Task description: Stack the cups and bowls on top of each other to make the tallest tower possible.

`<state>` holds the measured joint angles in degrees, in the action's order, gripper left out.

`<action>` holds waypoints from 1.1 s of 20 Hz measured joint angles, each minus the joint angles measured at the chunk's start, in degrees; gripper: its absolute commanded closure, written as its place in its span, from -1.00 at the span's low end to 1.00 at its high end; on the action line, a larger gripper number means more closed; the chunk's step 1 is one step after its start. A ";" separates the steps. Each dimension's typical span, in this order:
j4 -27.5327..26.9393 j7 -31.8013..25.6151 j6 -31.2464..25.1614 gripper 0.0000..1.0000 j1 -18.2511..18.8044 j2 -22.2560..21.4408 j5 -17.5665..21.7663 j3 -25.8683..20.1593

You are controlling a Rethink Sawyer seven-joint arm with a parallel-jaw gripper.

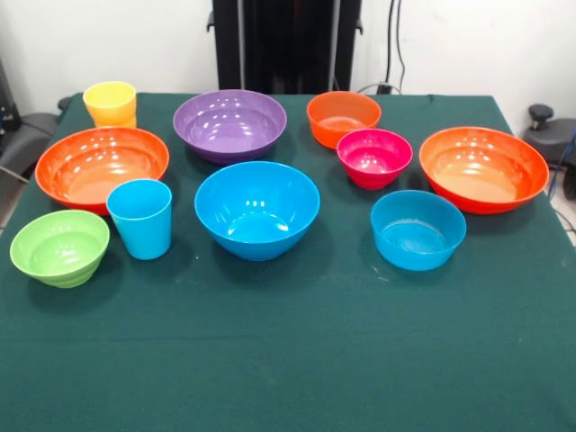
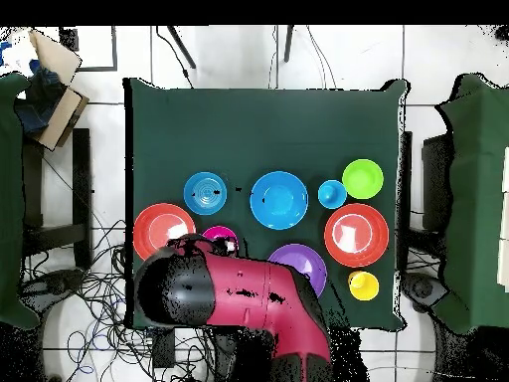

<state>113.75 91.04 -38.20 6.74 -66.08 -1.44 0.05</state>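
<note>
All cups and bowls stand apart, upright and unstacked on the green table [image 1: 288,360]. Front view: yellow cup [image 1: 110,102] far left, sky blue cup [image 1: 140,218], lime bowl [image 1: 59,247], two large orange bowls [image 1: 101,166] [image 1: 483,168], purple bowl [image 1: 229,124], large blue bowl [image 1: 256,209] at centre, medium blue bowl [image 1: 418,229], small orange bowl [image 1: 343,117], magenta bowl [image 1: 374,157]. No tower stands. In the overhead view the red and black arm [image 2: 249,293] lies over the table's near edge, partly covering the purple bowl [image 2: 306,261] and magenta bowl [image 2: 220,237]. The gripper itself does not show.
The robot's black pedestal [image 1: 286,45] stands behind the table's far edge. In the overhead view, chairs and cables surround the table [image 2: 258,129], and a cardboard box [image 2: 55,75] sits at the upper left.
</note>
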 measured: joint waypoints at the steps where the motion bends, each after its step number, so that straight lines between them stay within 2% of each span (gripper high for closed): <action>1: -0.30 0.00 0.33 -1.00 0.01 0.64 0.00 -0.06; 22: -1.14 0.00 17.98 -1.00 0.08 16.18 -0.02 -1.95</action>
<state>112.61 91.04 -20.22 6.82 -49.89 -1.46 -1.91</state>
